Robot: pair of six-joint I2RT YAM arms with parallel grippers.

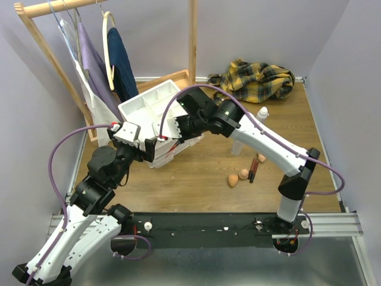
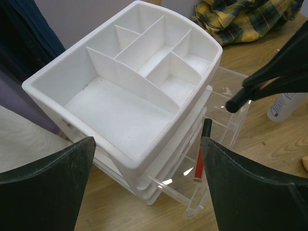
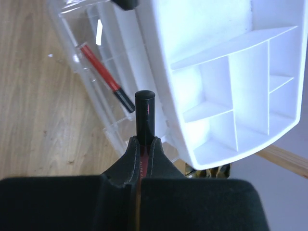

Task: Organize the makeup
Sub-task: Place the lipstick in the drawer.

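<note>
Nearest the arms, right of the surface's middle, three peach egg-shaped sponges point(image 1: 233, 180) and a few thin dark-red sticks point(image 1: 253, 170) lie loose on the wooden table point(image 1: 196, 190), unsorted.

Beyond them, left of centre, the left gripper point(image 2: 147, 192) hangs with jaws spread wide and nothing between them, facing the clear plastic drawer point(image 2: 226, 130) that stands pulled out of the white plastic drawer unit point(image 2: 134, 91); judged to be standing by to steady or close it.

The right gripper point(image 3: 143, 144) has its fingers pressed together, pinching a thin black-capped stick point(image 3: 145, 113) end-out above that drawer; judged ready to be laid beside the red stick point(image 3: 103, 77) lying inside, keeping like with like.

Farther right stands a small white capped bottle point(image 1: 262, 112); a yellow plaid cloth point(image 1: 256, 80) is heaped at the far right corner.
</note>
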